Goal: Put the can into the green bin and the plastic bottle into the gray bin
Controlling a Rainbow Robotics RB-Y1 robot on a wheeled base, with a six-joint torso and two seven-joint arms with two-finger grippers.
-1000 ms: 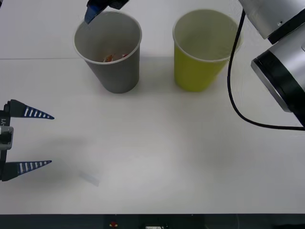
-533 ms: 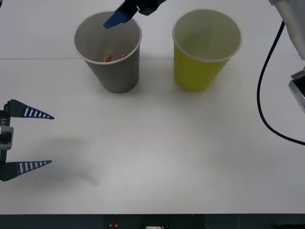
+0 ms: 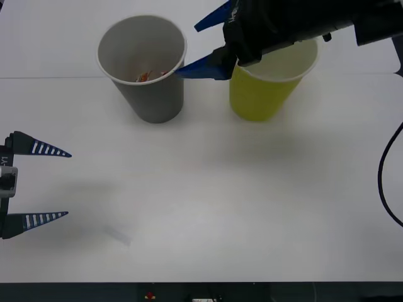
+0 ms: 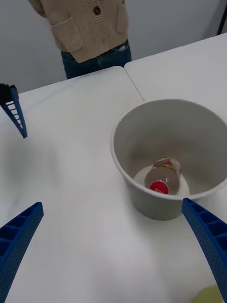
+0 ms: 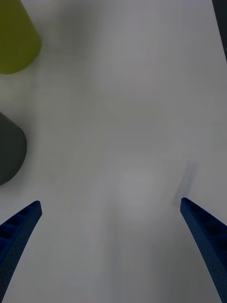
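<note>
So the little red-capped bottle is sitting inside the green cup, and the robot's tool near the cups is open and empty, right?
Not quite. The plastic bottle lies at the bottom of the gray bin, not the green bin; the right wrist view shows its red cap inside the gray walls. The rest holds: the right tool near the cups is open and empty.
</note>
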